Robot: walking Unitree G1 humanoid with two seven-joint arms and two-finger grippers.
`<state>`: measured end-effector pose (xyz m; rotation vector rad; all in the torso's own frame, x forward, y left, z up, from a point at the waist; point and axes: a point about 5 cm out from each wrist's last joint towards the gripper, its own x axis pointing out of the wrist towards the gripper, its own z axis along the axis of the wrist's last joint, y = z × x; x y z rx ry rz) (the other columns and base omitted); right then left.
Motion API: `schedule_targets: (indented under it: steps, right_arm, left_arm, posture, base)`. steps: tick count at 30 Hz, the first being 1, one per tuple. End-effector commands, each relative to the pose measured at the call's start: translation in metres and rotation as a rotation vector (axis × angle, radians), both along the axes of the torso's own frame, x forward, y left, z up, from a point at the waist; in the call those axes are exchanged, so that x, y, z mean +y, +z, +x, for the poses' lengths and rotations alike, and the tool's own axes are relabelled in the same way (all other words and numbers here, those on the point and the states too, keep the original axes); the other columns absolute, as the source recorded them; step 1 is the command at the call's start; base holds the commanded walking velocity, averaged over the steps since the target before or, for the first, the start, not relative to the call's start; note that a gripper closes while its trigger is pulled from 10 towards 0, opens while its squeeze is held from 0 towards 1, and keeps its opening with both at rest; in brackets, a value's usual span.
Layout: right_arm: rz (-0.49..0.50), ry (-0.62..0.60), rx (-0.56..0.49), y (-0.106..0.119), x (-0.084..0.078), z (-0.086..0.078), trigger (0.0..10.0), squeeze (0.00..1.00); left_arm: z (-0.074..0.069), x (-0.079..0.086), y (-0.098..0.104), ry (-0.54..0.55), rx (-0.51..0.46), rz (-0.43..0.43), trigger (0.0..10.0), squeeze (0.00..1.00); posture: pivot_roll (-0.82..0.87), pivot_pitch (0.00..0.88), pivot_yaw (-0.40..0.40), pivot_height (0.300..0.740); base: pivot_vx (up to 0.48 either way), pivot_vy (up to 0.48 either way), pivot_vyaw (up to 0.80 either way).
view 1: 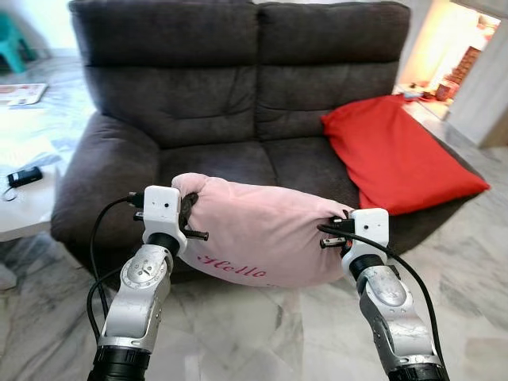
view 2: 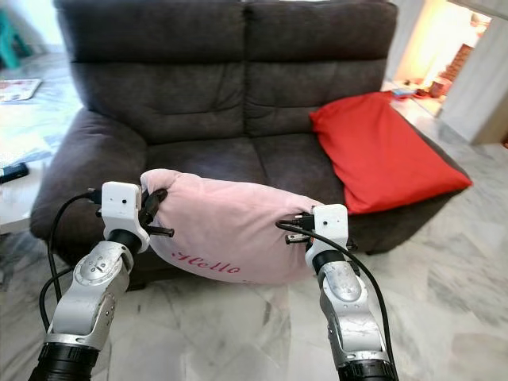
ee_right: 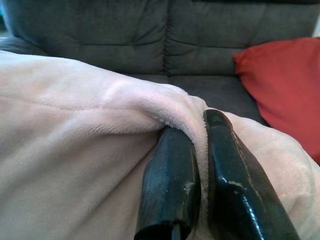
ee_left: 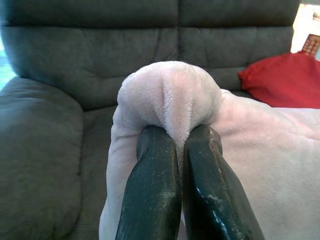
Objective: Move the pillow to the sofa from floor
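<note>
Off to my left a low white table (view 1: pixel 24 214) carries a small dark object (view 1: pixel 24 176) and, farther back, a magazine (view 1: pixel 20 94) lies on the floor. My left gripper (ee_left: pixel 180 150) is clamped on the left corner of the pink pillow (view 1: pixel 262 234), and from the wrist I see both black fingers (ee_left: pixel 152 190) pressed together with a bunched fold of plush fabric squeezed between them and bulging out past the tips. The pillow hangs in the air between my two grippers, clear of the marble floor (view 1: pixel 254 333), its red "Hello" lettering on the lower front face, and it sits just in front of the sofa's seat edge rather than on the cushions. Beyond my fingertips stands the dark grey two-seat sofa (view 1: pixel 198 87), its left armrest ahead of my left gripper and its seat and backrest behind the pillow. My right gripper (ee_right: pixel 200 145) is likewise closed on the pillow's right corner, a seam of pink fabric pinched tight between its fingers (ee_right: pixel 172 185). Past those fingers and to the right, a red cushion (view 1: pixel 393 151) leans on the sofa's right seat and armrest, well apart from the pink pillow.
</note>
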<state>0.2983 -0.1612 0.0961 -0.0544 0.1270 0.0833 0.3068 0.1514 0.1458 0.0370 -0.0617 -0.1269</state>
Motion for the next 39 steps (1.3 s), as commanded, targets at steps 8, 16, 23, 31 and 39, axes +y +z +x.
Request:
schedule_targets:
  steps: [8,16,23,31,39]
  right_arm:
    - [-0.028,0.027,-0.109,0.022,0.0,0.006,10.0,0.0]
    - [-0.001,0.011,-0.106,0.021,-0.001,0.005,10.0,0.0]
    - [0.057,-0.043,-0.085,0.016,-0.008,0.006,10.0,0.0]
    - [0.08,-0.055,-0.094,0.017,0.001,0.013,10.0,0.0]
    - [0.096,-0.039,-0.108,0.018,0.011,0.009,10.0,0.0]
  left_arm:
    - [0.003,-0.005,0.008,-0.021,-0.043,-0.009,10.0,0.0]
    - [0.002,-0.006,0.004,-0.017,-0.04,-0.021,10.0,0.0]
    - [0.007,-0.014,0.009,-0.053,-0.059,-0.024,10.0,0.0]
    - [0.012,-0.01,0.015,-0.067,-0.082,0.028,10.0,0.0]
    - [0.013,-0.003,0.019,-0.03,-0.098,0.011,10.0,0.0]
  posture:
    - [0.08,0.0,-0.101,0.74]
    - [0.07,0.0,-0.097,0.74]
    - [0.09,0.0,-0.097,0.74]
    - [0.1,0.0,-0.062,0.74]
    - [0.09,0.0,-0.04,0.74]
  base:
    - [0.0,0.0,0.8]
    - [0.0,0.0,0.8]
    - [0.0,0.0,0.27]
    - [0.0,0.0,0.0]
    - [0.0,0.0,0.0]
